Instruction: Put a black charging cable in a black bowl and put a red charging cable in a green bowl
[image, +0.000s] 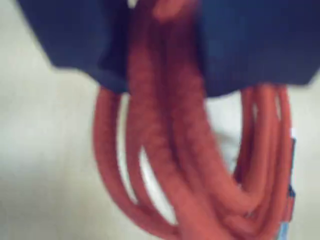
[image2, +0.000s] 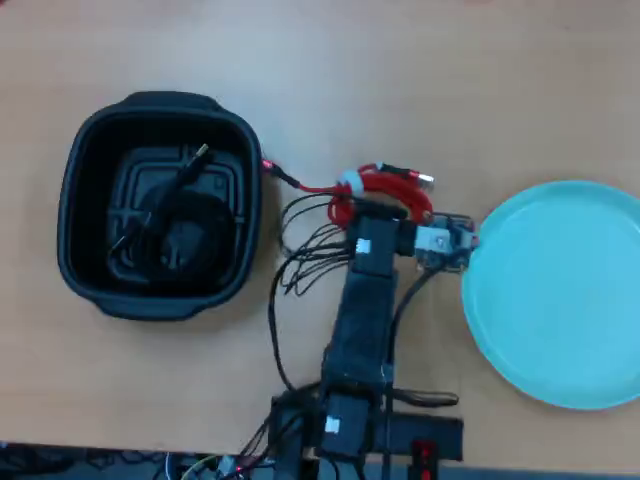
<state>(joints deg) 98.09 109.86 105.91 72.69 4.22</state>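
Jaws: I read them clenched on the red charging cable (image: 165, 125), its loops hanging between the dark blue pads in the wrist view. Overhead, I log it on the counter (image2: 400, 70) between the black bowl (image2: 75, 180), which holds the black charging cable (image2: 185, 215), and the green bowl (image2: 560, 300).

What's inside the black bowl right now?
In the overhead view the black bowl holds the black charging cable, coiled on its gridded floor with one plug toward the top. The floor directly under the coil is covered. No red cable shows in it.
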